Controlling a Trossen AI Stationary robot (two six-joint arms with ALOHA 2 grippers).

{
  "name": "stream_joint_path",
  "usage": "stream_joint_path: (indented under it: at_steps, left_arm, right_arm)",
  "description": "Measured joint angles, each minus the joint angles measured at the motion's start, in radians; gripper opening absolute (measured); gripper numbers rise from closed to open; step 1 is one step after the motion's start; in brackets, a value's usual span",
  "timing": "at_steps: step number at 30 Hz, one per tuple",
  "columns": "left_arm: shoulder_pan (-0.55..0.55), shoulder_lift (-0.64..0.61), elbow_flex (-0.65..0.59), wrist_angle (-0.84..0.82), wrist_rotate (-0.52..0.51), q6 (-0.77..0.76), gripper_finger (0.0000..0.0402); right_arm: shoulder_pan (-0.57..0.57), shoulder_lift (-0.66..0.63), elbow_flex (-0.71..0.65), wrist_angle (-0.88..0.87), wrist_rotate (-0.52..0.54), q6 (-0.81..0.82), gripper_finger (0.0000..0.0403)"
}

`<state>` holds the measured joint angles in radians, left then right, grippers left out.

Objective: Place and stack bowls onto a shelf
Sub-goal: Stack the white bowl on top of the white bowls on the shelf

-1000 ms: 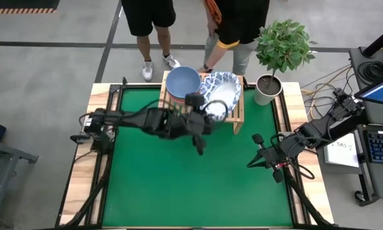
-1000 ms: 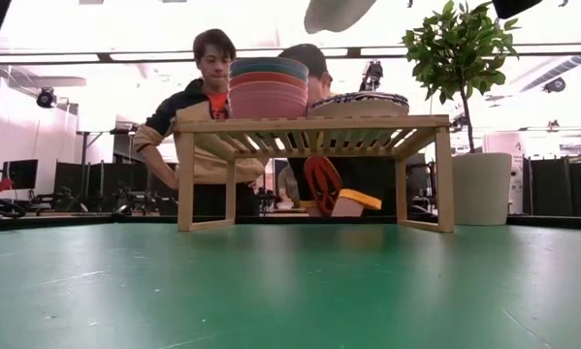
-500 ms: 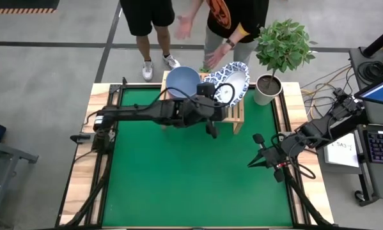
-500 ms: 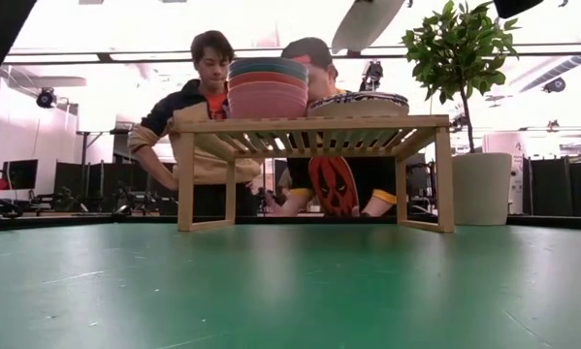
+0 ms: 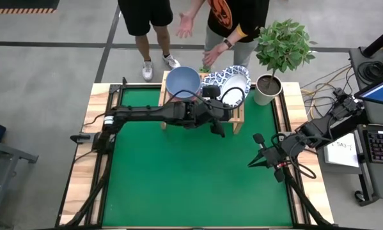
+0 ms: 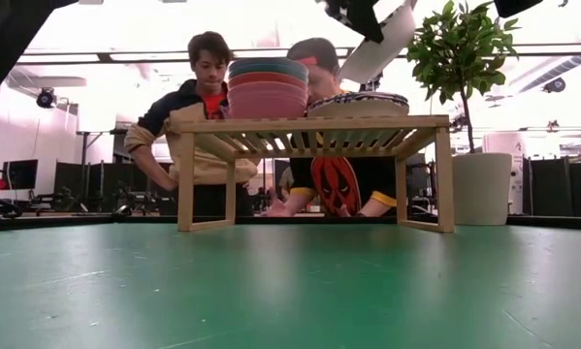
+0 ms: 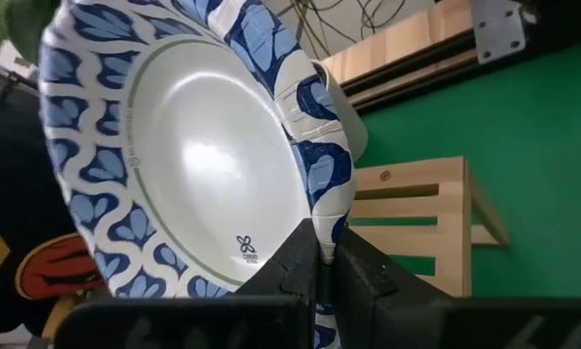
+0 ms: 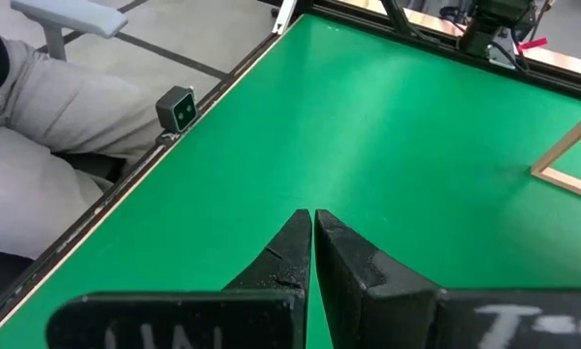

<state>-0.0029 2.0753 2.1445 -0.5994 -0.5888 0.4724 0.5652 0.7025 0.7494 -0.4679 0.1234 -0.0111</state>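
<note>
Holding a white patterned bowl (image 7: 188,165) by its rim, my left gripper (image 7: 327,254) keeps it tilted above the shelf (image 5: 238,114), over the patterned stack (image 6: 359,103). My right gripper (image 8: 313,242) waits closed near the table's (image 5: 172,179) right edge.

At the centre of the high view, the slim black jointed left arm (image 5: 153,115) carries looped dark cables near its wrist. At right, the matching black right arm (image 5: 319,131) shows a red spot near its gripper. Both grippers' matte black fingers (image 8: 300,257) taper to blunt wedges.
</note>
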Motion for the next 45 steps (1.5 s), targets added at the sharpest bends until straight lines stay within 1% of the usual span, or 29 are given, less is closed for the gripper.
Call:
stream_joint_path:
  at_steps: [17, 27, 33, 45]
  left_arm:
    - [0.020, 0.001, -0.011, -0.006, -0.004, -0.052, 0.0024]
    - [0.021, 0.001, -0.011, -0.006, -0.004, -0.072, 0.0045]
    - [0.021, 0.001, -0.011, -0.006, -0.004, -0.082, 0.0074]
    - [0.014, -0.005, -0.004, -0.017, -0.004, -0.150, 0.0152]
  right_arm:
    - [0.000, -0.002, 0.000, 0.000, 0.000, 0.001, 0.0009]
    - [0.000, -0.003, 0.000, 0.001, 0.000, -0.012, 0.0009]
    - [0.000, -0.003, 0.000, 0.001, 0.000, -0.013, 0.0009]
    - [0.000, -0.006, 0.000, 0.001, 0.000, -0.010, 0.0009]
